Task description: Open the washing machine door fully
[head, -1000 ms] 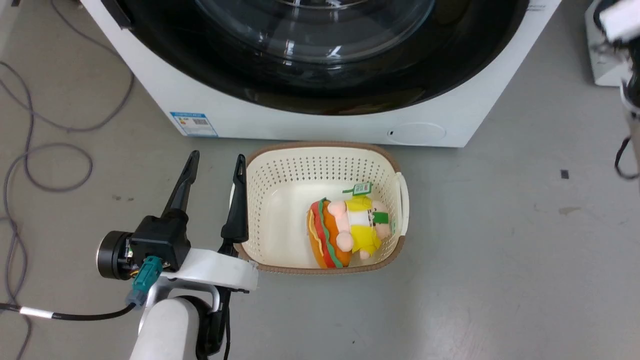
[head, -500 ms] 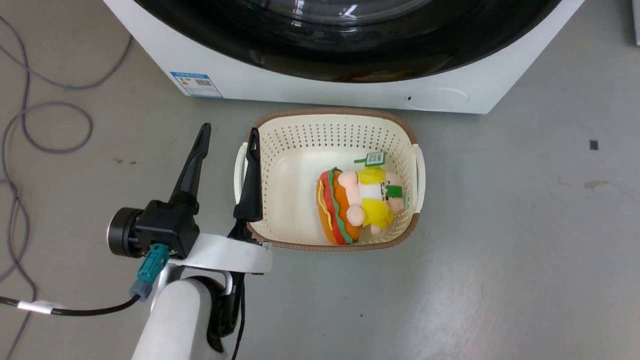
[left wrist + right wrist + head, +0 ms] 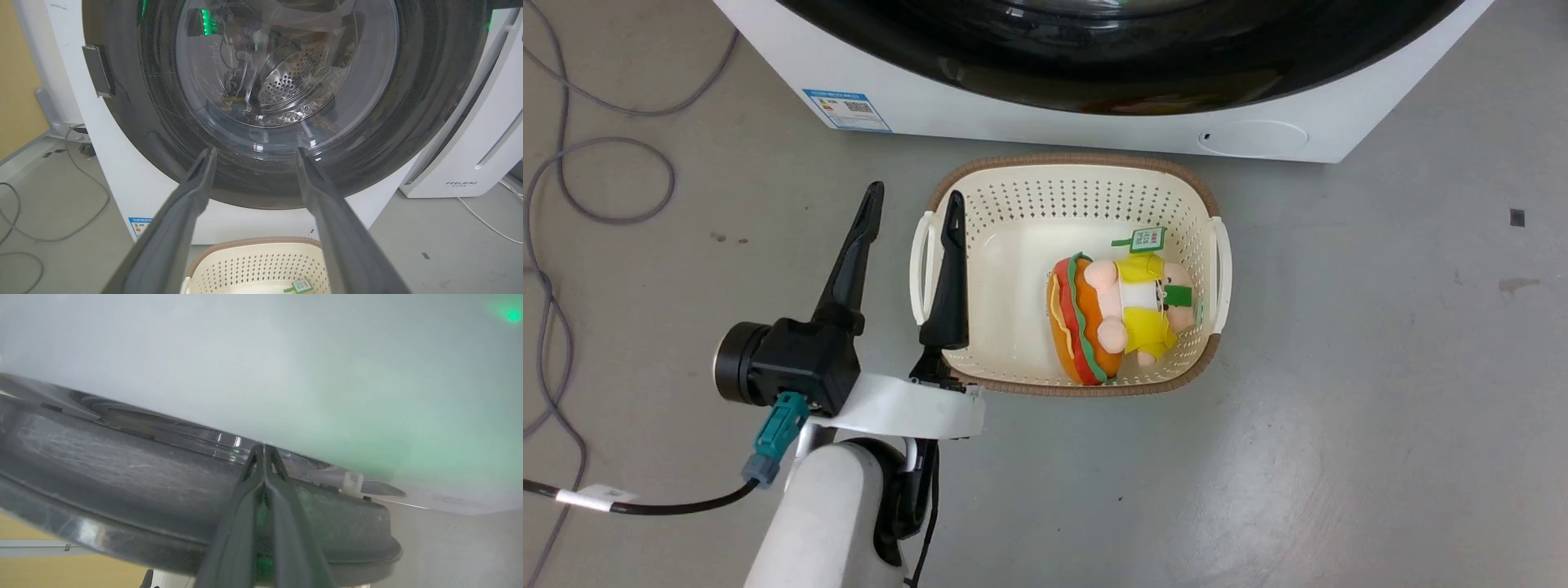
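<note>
Hovering with fingers spread beside the basket (image 3: pixel 1078 157), the left gripper (image 3: pixel 916 192) points at the washing machine door (image 3: pixel 286 102), which covers the front of the washing machine (image 3: pixel 817 65), while the right gripper (image 3: pixel 263 448), fingers pressed tight together, has its tips at that door's edge.

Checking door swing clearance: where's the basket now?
Head view, centre: the basket sits on the floor directly in front of the washing machine, with the open left claw by its left rim.
</note>
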Motion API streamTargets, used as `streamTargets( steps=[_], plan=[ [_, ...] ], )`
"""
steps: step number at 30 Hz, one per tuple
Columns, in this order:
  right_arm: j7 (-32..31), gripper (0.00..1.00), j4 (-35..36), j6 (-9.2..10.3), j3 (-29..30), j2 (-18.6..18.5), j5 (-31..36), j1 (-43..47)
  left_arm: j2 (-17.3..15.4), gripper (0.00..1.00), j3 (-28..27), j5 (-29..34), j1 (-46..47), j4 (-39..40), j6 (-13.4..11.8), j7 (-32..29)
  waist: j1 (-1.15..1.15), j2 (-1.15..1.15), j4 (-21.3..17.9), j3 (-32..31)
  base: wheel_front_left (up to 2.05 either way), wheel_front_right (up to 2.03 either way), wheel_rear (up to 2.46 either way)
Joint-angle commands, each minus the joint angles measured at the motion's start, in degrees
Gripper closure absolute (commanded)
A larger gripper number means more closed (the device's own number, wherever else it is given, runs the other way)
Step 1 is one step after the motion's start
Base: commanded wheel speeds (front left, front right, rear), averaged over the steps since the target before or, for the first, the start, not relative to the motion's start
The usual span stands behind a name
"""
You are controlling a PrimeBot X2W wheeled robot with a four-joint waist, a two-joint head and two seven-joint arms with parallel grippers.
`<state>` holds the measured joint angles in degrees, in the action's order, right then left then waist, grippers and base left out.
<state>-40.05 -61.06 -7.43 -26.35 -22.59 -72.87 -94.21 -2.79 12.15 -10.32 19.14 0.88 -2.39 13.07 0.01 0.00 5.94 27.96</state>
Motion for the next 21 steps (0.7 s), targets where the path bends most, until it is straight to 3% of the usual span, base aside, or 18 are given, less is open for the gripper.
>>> streamTargets(
  steps=[1,12,21],
  plan=[
    [-1.3,1.0,-1.1,-0.05,-0.7,-0.8,-2.0,-2.5,-0.1,0.0,0.3,-0.4,1.7,-0.1,-0.3,0.6,-0.01,0.0,0.0,0.1,0.0,0.0,0.0],
    [-13.1,1.0,-2.4,-0.06,-3.2,-4.1,-11.3,-6.2,-0.1,0.0,2.0,-1.7,3.0,-0.8,-0.7,1.9,-0.01,0.0,-0.2,1.2,0.0,0.0,0.0],
    [-15.7,1.0,1.3,-0.06,-3.6,-4.7,-12.2,-1.0,-0.1,0.0,2.1,-1.9,2.2,-1.4,-0.7,1.9,-0.01,0.0,-0.6,-1.1,0.0,0.0,0.0]
  ],
)
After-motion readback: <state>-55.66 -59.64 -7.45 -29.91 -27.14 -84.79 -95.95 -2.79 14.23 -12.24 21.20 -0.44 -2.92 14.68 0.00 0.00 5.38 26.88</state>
